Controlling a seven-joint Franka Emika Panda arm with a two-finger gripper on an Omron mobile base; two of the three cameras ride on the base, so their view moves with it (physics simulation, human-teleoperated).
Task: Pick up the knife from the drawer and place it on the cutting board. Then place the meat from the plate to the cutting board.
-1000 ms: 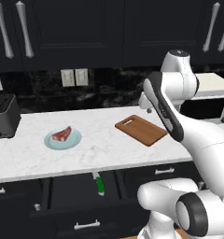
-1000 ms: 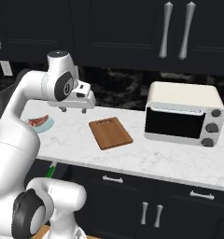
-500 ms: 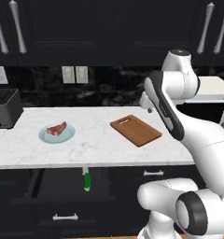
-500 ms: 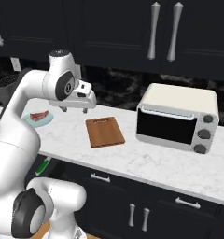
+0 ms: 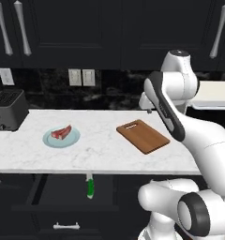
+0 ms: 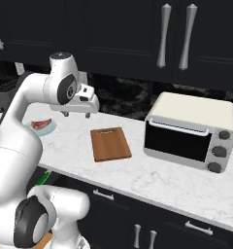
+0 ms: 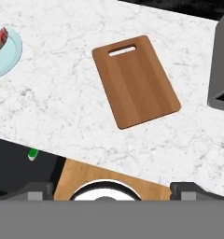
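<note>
Nearest, the drawer stands pulled out under the marble surface; inside lies the knife, green handle toward the front, its blade partly tucked beneath the surface's edge. On the surface, the plate carries the meat, and well to its right the cutting board lies bare. Above the board hangs the gripper, jaws spread wide with nothing between them. Farther back, a toaster and toaster oven are each cut off in the left base view.
</note>
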